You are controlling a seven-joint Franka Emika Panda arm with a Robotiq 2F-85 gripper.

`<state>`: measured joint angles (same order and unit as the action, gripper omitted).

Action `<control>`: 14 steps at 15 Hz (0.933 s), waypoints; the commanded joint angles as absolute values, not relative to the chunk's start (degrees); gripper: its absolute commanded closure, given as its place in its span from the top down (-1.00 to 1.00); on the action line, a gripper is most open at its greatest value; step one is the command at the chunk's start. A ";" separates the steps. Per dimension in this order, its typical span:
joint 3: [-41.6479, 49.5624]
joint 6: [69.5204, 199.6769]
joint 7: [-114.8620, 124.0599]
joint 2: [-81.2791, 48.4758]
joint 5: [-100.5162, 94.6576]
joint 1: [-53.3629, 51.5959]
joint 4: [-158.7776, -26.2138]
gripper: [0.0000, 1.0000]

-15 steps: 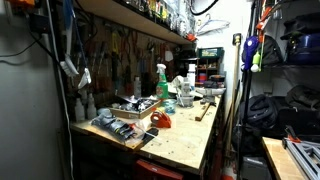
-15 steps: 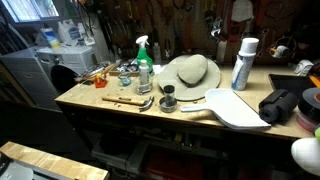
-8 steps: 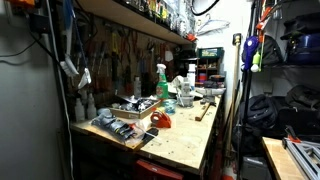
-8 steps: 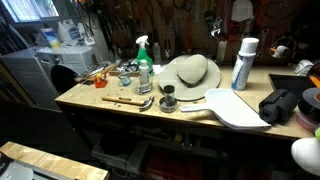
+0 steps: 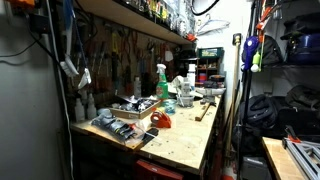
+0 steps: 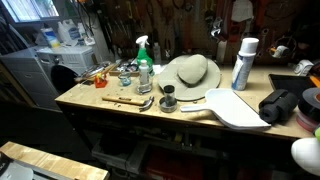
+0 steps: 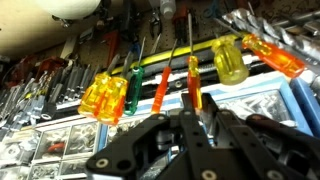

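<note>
In the wrist view my gripper [image 7: 197,115] has its two black fingers drawn together, with the handle of a thin orange screwdriver between them. The screwdriver [image 7: 193,80] hangs on a wall rack. Beside it hang a red-orange screwdriver [image 7: 162,88], a green-handled one [image 7: 134,82], amber-handled ones [image 7: 105,95], a yellow-handled one [image 7: 230,62] and an orange-handled one [image 7: 272,55]. The gripper and arm do not show in either exterior view.
Small-parts drawers [image 7: 262,105] lie behind the rack. The wooden workbench [image 6: 110,110] carries a green spray bottle [image 6: 143,60] [image 5: 161,82], a straw hat [image 6: 190,72], a white can [image 6: 242,62], a white dustpan [image 6: 238,110] and a black bag [image 6: 282,105].
</note>
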<state>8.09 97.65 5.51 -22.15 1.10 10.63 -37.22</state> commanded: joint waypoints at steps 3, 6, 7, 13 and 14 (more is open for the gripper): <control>8.45 96.08 4.78 -21.97 -0.16 10.39 -36.32 -0.93; 8.33 94.19 3.40 -21.20 -0.29 10.56 -36.46 -0.93; 8.38 93.43 2.91 -20.99 -0.49 10.55 -36.46 -0.93; 7.95 82.54 -5.57 -19.06 0.04 11.40 -36.22 -0.93; 8.05 80.92 -7.20 -18.79 -0.04 11.63 -36.03 -0.93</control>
